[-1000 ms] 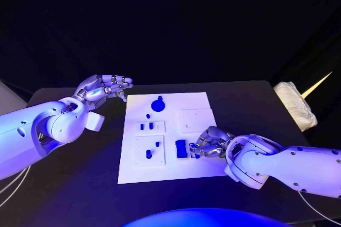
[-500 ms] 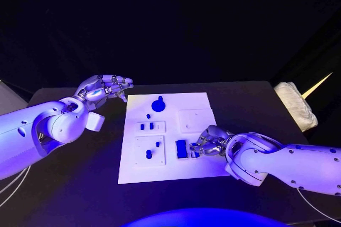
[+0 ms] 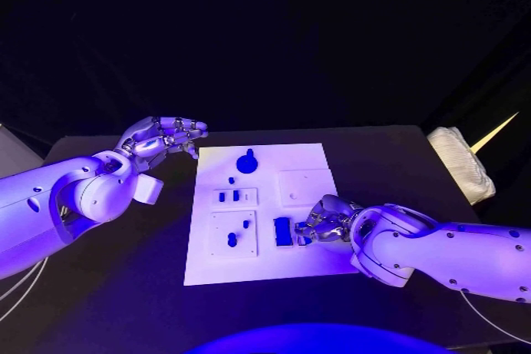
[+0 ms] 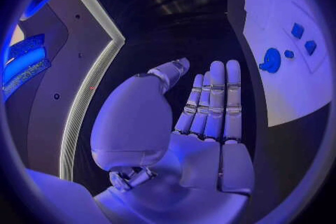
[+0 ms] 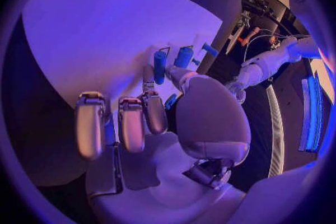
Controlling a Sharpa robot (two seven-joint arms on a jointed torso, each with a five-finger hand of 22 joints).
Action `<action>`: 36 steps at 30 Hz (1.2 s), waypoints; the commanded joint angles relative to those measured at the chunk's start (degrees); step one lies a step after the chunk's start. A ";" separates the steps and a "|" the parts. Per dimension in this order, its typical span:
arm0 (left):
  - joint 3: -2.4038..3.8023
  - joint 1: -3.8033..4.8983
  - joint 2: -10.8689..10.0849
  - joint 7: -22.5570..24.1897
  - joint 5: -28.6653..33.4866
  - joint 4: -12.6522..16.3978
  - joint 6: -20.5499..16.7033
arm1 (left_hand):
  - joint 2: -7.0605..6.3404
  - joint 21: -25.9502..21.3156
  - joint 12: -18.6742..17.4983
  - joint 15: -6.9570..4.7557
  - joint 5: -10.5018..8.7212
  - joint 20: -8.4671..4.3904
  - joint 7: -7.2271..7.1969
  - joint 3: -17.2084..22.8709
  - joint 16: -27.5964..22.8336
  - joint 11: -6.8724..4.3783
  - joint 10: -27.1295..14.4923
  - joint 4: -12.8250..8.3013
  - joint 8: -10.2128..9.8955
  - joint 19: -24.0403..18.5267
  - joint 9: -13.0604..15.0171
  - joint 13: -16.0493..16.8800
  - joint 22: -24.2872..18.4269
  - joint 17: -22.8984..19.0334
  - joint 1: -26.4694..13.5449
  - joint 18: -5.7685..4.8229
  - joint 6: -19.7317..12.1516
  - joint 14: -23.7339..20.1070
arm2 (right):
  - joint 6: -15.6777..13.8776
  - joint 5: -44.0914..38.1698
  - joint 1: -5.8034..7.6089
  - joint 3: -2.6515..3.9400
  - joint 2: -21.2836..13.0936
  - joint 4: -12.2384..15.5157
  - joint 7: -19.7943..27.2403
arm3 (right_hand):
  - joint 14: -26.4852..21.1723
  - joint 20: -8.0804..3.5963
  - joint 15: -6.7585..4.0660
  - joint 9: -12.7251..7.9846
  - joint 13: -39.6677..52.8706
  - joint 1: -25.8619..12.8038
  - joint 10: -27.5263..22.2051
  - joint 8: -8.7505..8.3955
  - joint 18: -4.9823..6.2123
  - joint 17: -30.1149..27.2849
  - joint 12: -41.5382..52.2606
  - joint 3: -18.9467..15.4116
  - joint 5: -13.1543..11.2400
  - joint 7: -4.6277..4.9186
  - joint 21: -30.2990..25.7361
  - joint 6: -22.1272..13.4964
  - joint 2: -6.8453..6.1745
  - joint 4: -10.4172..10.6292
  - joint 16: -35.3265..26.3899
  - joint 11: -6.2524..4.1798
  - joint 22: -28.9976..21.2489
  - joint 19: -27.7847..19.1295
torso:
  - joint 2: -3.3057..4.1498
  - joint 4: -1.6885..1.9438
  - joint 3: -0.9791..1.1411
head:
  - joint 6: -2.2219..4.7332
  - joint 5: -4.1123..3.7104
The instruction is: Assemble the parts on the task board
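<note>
Board: the flat white rectangular task board (image 3: 265, 216) lies mid-bench on the black bench (image 3: 133, 292), its blue parts spread over it.
Parts: a round blue knob-like part (image 3: 247, 163) sits at the far end; two small blue pegs (image 3: 228, 196) stand in a raised white block; a flat blue rectangular part (image 3: 282, 231) lies near the middle of the board's near half.
Right hand: the silver right hand (image 3: 318, 225) hovers over the board just beside the rectangular part, fingers (image 5: 133, 123) curled down; whether they have hold of a part cannot be told.
Left hand: the silver left hand (image 3: 160, 137) hovers off the board's far left corner, fingers (image 4: 213, 101) together and slightly bent, holding nothing.
Change: over the last second both hands and the parts have stayed put.
Meaning: judged as poised for a pick-up; no assembly looks achieved yet.
</note>
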 commanded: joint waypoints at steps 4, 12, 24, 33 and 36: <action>0.04 0.05 0.01 -0.01 0.13 0.19 0.92 | 0.31 -0.25 0.27 -0.06 0.30 0.15 -0.03 0.05 0.33 0.02 -0.27 0.43 0.38 0.40 0.05 -0.09 -0.05 0.08 -0.17 0.35 -0.03 -0.31 | 1.45 -1.20 -0.02 -0.01 0.31 -0.07 -0.05 | 5.05 -0.10 -0.07 -0.12 8.32 -1.00 1.53 -0.28 -0.59 9.82 -0.34 -1.15 -1.03 0.43 -0.41 0.07 -0.45 0.42 0.19 -0.01 12.89 3.96 | -0.06 0.03 -0.02 | -0.06 0.01; 0.04 0.05 -0.04 -0.08 0.13 0.19 0.86 | 0.31 -0.25 0.27 -0.06 0.30 0.15 -0.03 0.05 0.33 0.02 -0.27 0.43 0.38 0.40 0.05 -0.09 -0.05 0.08 -0.17 0.35 -0.03 -0.31 | 1.21 -1.22 -0.03 -0.01 0.36 0.04 0.22 | 5.05 -0.05 -0.04 -0.17 8.32 -1.41 1.49 -0.35 -0.58 9.82 -0.48 -2.36 -2.41 0.44 -0.45 0.09 -0.47 1.20 0.18 0.01 12.91 3.97 | -0.06 0.02 -0.01 | -0.14 0.11; 0.04 0.05 -0.09 -0.27 0.13 0.18 0.78 | 0.41 -0.35 0.33 -0.07 0.26 0.16 -0.04 0.12 0.36 0.02 -0.33 0.55 0.44 0.44 0.05 -0.11 -0.12 0.09 -0.14 0.35 -0.01 -0.38 | 0.97 -1.15 -0.04 -0.02 -0.06 0.71 0.38 | 5.08 -0.05 -0.06 -0.20 8.46 -1.78 1.59 -0.34 -0.62 9.93 -0.31 -3.48 -2.63 0.36 -0.27 0.23 0.17 2.23 0.23 -0.04 12.97 4.03 | -0.04 -0.01 0.04 | -0.21 0.14; 0.04 0.05 -0.13 -0.32 0.13 0.15 0.72 | 0.41 -0.35 0.33 -0.07 0.26 0.16 -0.04 0.12 0.36 0.02 -0.33 0.55 0.44 0.44 0.05 -0.11 -0.12 0.09 -0.14 0.35 -0.01 -0.38 | 1.14 -1.19 -0.04 -0.02 -1.10 1.52 0.25 | 5.11 -0.10 -0.13 -0.24 8.58 -3.65 1.70 -0.37 -0.67 10.04 -0.19 -4.15 -1.14 0.30 -0.01 0.38 1.53 2.87 0.29 -0.10 13.07 4.12 | -0.05 -0.03 0.03 | -0.29 0.21; 0.04 0.05 -0.13 -0.35 0.13 0.14 0.73 | 0.41 -0.35 0.33 -0.07 0.26 0.16 -0.04 0.12 0.36 0.02 -0.33 0.55 0.44 0.44 0.05 -0.11 -0.12 0.09 -0.14 0.35 -0.01 -0.38 | 1.20 -1.23 -0.04 -0.02 -1.45 1.78 0.22 | 5.10 -0.11 -0.13 -0.25 8.56 -4.08 1.69 -0.37 -0.66 9.99 -0.25 -4.27 -0.90 0.29 -0.08 0.39 1.71 2.86 0.26 -0.11 13.05 4.11 | -0.06 -0.05 0.04 | -0.26 0.22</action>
